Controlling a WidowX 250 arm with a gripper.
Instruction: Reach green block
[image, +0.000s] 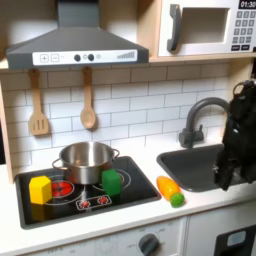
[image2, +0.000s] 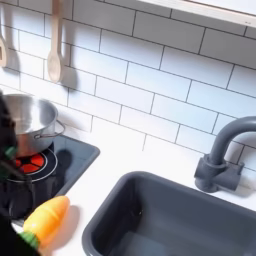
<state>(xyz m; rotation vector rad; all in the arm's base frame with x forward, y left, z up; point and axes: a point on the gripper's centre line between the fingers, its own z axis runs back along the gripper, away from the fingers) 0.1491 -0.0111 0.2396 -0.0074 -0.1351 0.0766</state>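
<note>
In the first exterior view the small bright-green toy block (image: 111, 180) stands on the black toy hob (image: 85, 190), near its front edge and just in front of the round steel pot (image: 86, 158) that sits on the back of the hob. A yellow block of like size (image: 40, 189) stands at the hob's front corner on the first exterior view's left, well apart from the green block. On the white desk (image: 150, 210), between the hob and the dark grey sink (image: 205, 165), lies an orange toy carrot with a green tip (image: 171, 190).

The black robot arm (image: 236, 140) hangs over the sink at the first exterior view's right edge, well apart from the green block. Its tool (image: 224, 175) points down toward the sink; it is too dark and blurred to tell how far it is open or whether it has hold of anything.

A dark grey curved tap (image: 200, 118) rises behind the sink. Two wooden utensils, a slotted turner (image: 38, 108) and a spoon (image: 88, 105), hang on the white tiled wall under the grey hood (image: 75, 45). The white toy microwave (image: 208, 27) at the upper right carries keypad marks too small to read.

In the second exterior view a dark blurred shape (image2: 10, 165) covers part of the hob at the left edge, beside the carrot.
</note>
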